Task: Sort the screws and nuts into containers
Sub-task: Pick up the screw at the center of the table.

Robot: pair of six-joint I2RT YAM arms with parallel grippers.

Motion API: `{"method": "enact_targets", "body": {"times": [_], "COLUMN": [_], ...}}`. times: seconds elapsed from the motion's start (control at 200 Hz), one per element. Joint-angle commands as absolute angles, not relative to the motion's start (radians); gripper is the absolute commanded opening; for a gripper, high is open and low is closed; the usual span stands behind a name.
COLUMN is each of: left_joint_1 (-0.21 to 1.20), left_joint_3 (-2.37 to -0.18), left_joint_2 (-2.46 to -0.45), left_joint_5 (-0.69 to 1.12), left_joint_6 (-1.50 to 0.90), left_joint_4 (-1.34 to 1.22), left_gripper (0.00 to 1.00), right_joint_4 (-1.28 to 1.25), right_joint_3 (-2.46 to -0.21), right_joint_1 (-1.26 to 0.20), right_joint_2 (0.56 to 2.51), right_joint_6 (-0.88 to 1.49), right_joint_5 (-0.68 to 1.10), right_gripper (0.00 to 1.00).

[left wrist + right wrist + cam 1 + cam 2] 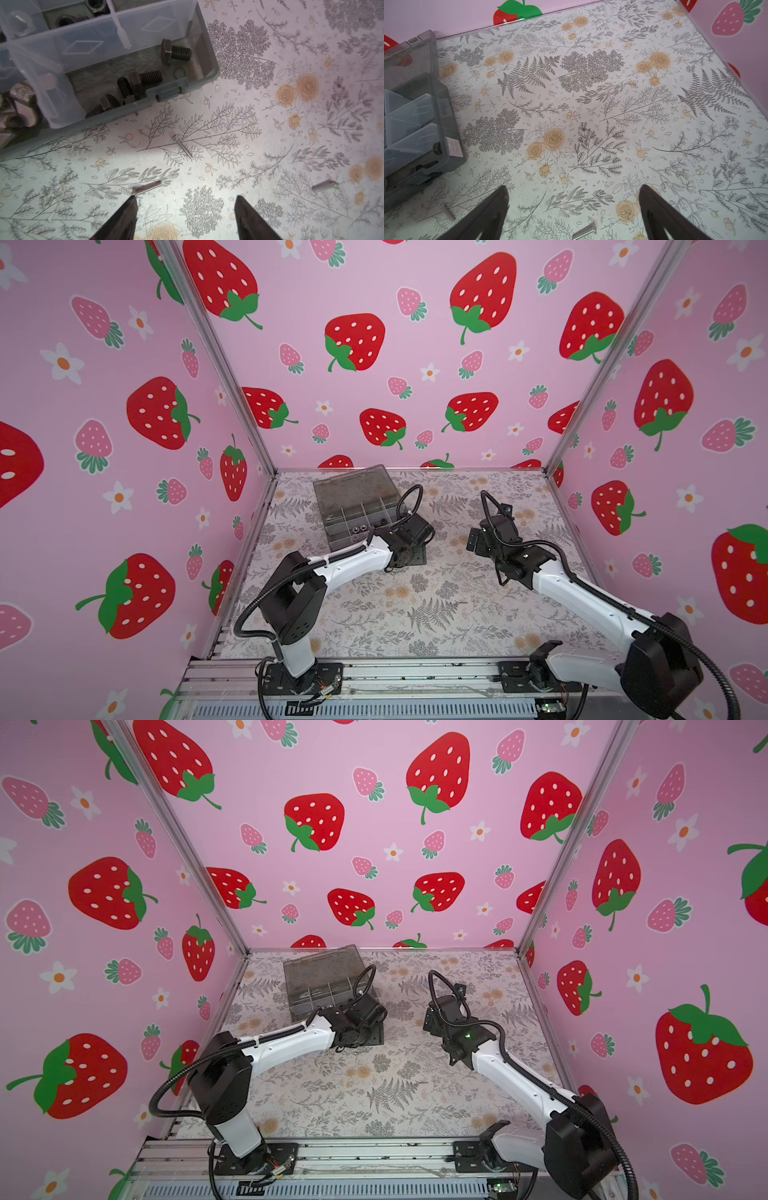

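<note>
The black bolts (176, 53) are already sorted. Four of them lie loose in the corner compartment (195, 54) of the smoky organiser box (215, 71), which sits ahead of the left gripper (186, 197) and off to one side. There are black hex nuts (94, 5) in a compartment further back from the tips. In a top view you can also spot two shiny cap nuts (356, 529) in the box's near row, with the lid (353, 485) standing open behind.

The silver ones are out on the floral table (270, 124). The thin silver screw (179, 145) lies straight ahead of the left gripper's tips, between them and the box and clear of both. A stubby silver screw (146, 187) lies right beside one fingertip (133, 202), and honestly I can't tell if they're touching. A third silver screw (325, 185) is out past the other finger, well apart. The left gripper's jaws are spread with nothing between them.

The right gripper (573, 186) is spread wide too and holds nothing, with the box off to its side. A pan-head silver screw (584, 230) lies on the table below the gap between its fingers, back from the tips. A blurry screw (448, 212) lies outside the finger on the box side.
</note>
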State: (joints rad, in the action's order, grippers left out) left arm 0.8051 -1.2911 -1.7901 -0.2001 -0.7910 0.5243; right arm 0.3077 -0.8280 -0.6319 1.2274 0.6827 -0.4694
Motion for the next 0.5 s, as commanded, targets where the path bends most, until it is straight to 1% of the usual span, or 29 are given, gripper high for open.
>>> {"method": "enact_targets", "body": {"times": [0.0,0.13,0.255,0.495], "left_joint_1": [0.807,0.805,0.802,0.792], "left_joint_3": [-1.363,-1.416,-1.445,-1.454], "left_joint_2": [-1.846,-1.915,-1.964,-2.01], "left_joint_5": [-0.226,-0.229,-0.216,-0.197], "left_joint_6": [-0.818,-0.815,-0.811,-0.806], "left_joint_4": [0.572,0.599,0.61,0.61], "left_gripper": [0.7,0.64,0.56,0.48], "right_joint_4": [0.305,0.305,0.305,0.301], "right_joint_3": [-0.814,-0.815,-0.824,-0.83], "right_joint_1": [-0.623,-0.613,-0.605,-0.595], "right_joint_2": [1.215,1.231,1.25,1.28], "right_joint_6": [0.702,0.7,0.696,0.698], "right_joint_5": [-0.454,-0.449,-0.446,-0.429], "right_gripper": [1.0,1.0,1.0,1.0]}}
